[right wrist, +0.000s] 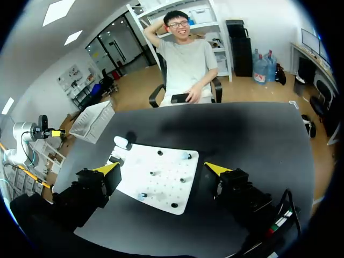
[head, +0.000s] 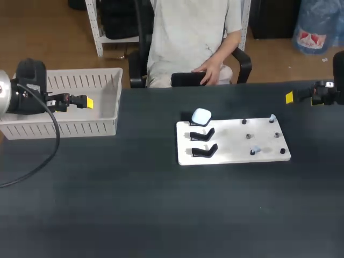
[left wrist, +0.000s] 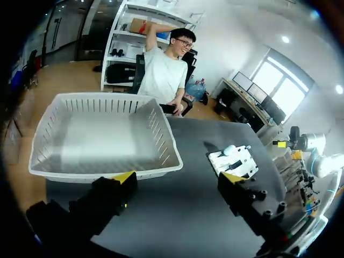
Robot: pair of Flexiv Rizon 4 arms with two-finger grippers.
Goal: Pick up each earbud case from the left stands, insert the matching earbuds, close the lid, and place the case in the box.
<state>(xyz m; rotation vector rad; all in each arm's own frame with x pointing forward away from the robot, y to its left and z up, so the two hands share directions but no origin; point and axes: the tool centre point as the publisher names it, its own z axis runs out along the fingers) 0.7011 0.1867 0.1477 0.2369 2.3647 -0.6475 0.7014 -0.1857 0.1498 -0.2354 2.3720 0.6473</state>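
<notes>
Earbud case [head: 201, 116]: white, lid looks shut, sitting on the far one of three black stands on the white board [head: 231, 156]. It is well apart from both claws, ahead and off to the side of the left claw [left wrist: 179, 181], and ahead of the right claw [right wrist: 161, 171] toward its left finger. The two nearer stands [head: 203, 134] are bare. Both claws are wide open and hold nothing, hanging above the table with no contact. The step in hand looks like the first pick, not yet begun. To do it well, come down over the case with the fingers either side of its body, not the lid seam. Centre before closing, lift straight up off the stand so it does not snag, and keep the case level so the other claw can work the lid. Two small pale bits that are probably the earbuds [head: 272, 118] sit on pegs at the board's other side, nearer the right claw; they are too small to tell shape. They will need a narrow, gentle pinch. The risk is knocking the light board sideways. Containers: the white slotted box [left wrist: 161, 145] is just ahead of and below the left claw. Its floor shows bare, no case in it. The case's inside is not visible.
</notes>
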